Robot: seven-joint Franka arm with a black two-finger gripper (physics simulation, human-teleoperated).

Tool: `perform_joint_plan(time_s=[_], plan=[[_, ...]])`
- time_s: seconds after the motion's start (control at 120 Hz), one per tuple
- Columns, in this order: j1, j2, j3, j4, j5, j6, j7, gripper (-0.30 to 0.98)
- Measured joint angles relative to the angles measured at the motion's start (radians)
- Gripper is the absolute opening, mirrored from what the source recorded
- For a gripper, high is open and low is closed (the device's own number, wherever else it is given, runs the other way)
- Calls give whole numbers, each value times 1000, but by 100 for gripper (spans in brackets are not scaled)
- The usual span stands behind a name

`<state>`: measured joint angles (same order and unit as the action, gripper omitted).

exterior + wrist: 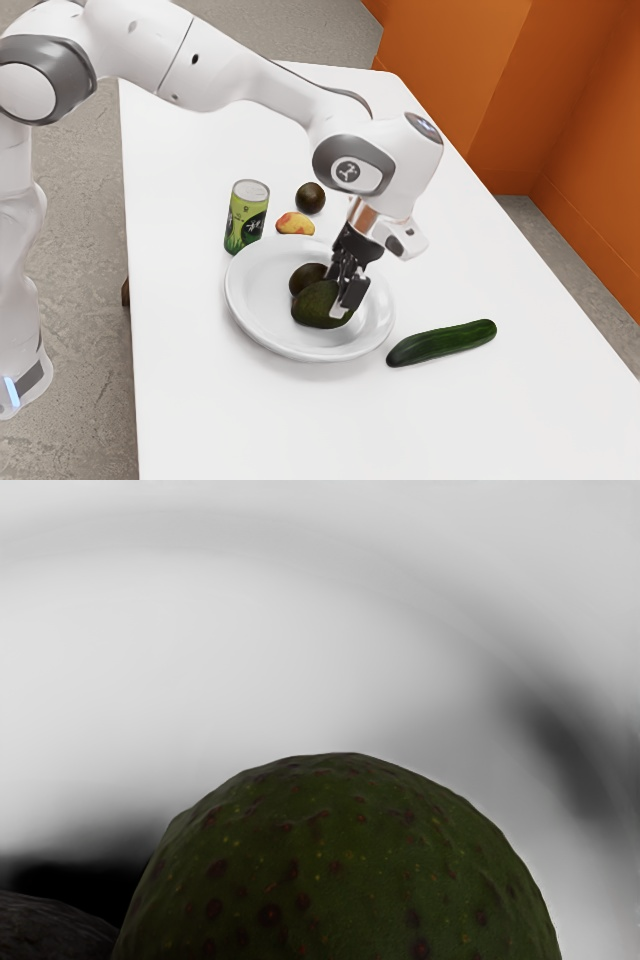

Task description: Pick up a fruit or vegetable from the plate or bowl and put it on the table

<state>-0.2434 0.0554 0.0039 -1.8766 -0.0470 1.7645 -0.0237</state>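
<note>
In the exterior view's centre, our green avocado [312, 309] sits on the plate [246, 322] beside a darker fruit [304, 277]. We can't tell whether the tool [338, 298] is spread or pinching; an off-centre hold could let the rounded skin slip.

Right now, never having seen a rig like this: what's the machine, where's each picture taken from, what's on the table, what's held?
It's one white jointed robot arm ending in a black two-finger gripper. The exterior view looks from the arm's side; the wrist view looks out from its hand, close over a large, bumpy green fruit.

That fruit and a smaller dark round one sit on a round white plate. Around it on the white table: a long green cucumber, a green drink can, a red-yellow fruit, another dark round fruit.

Held: can't tell; the gripper is at the large green fruit.
</note>
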Motion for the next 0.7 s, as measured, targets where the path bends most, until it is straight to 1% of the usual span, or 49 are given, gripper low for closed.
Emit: perform_joint_plan(time_s=[0.7], plan=[[-4, 14, -5, -28, 7, 44, 51, 69]])
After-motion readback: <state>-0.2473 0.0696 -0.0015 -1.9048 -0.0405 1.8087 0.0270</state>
